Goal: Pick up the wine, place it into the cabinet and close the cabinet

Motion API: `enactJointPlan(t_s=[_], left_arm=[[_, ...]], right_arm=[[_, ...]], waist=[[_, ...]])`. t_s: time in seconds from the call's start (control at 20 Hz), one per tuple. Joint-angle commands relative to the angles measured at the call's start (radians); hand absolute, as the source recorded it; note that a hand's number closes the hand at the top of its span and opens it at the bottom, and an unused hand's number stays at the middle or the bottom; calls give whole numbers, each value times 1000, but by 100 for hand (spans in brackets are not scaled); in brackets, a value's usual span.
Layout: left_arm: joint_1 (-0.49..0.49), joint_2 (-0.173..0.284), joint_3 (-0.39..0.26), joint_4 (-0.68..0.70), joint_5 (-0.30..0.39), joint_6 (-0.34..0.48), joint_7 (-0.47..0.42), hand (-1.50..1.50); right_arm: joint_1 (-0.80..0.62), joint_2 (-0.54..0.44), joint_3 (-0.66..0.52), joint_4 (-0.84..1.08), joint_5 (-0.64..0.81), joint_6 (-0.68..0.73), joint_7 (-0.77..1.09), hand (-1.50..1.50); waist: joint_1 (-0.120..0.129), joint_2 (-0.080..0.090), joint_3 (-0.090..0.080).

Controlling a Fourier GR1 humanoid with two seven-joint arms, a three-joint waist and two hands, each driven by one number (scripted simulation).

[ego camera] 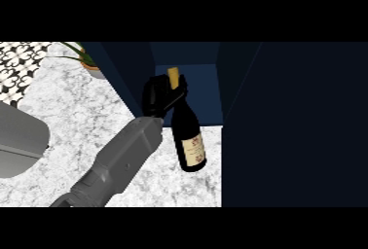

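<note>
Grey arm (119, 160) reached toward 1 o'clock. Its robot hand (161, 95) gripped the wine (188, 136) by the neck. The hanging bottle might bump the cabinet (295, 121) edge and slip.

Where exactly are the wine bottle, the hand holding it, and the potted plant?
wine bottle (191, 146): head view, on its label.
hand (159, 95): head view, on the curled black fingers at the bottle's neck.
potted plant (93, 70): head view, on the pot.

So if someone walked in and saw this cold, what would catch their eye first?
Probably the dark wine bottle with its gold-capped neck, held at the neck by a black hand at the mouth of the open navy cabinet, centre of view. Next, the grey forearm crossing the marble counter, and a potted plant at upper left.
</note>
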Motion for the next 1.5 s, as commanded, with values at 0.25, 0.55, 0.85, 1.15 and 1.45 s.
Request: enactJointPlan(t_s=[0.25, 0.55, 0.85, 1.15, 1.45], left_arm=[[-52, 0, 2, 133, 12, -20, 3, 150], [-26, 0, 57, 178, 32, -52, -88, 150], [-43, 20, 91, 203, 22, -57, -174, -150], [46, 0, 41, 116, -17, -52, -282, -150], [37, 55, 42, 28, -38, -36, -209, -150]], right_arm=[[11, 21, 46, -26, 19, -9, 15, -150], [30, 4, 26, -18, -1, 24, -13, -150], [-13, 2, 10, -35, 9, -17, 25, -150], [-9, 1, 0, -8, 15, -6, -6, -150], [18, -13, 7, -83, -3, -9, 55, -150]], waist=[[-19, 5, -1], [-16, 6, 0], [-1, 3, -1], [13, -3, 0], [30, -11, 0]])
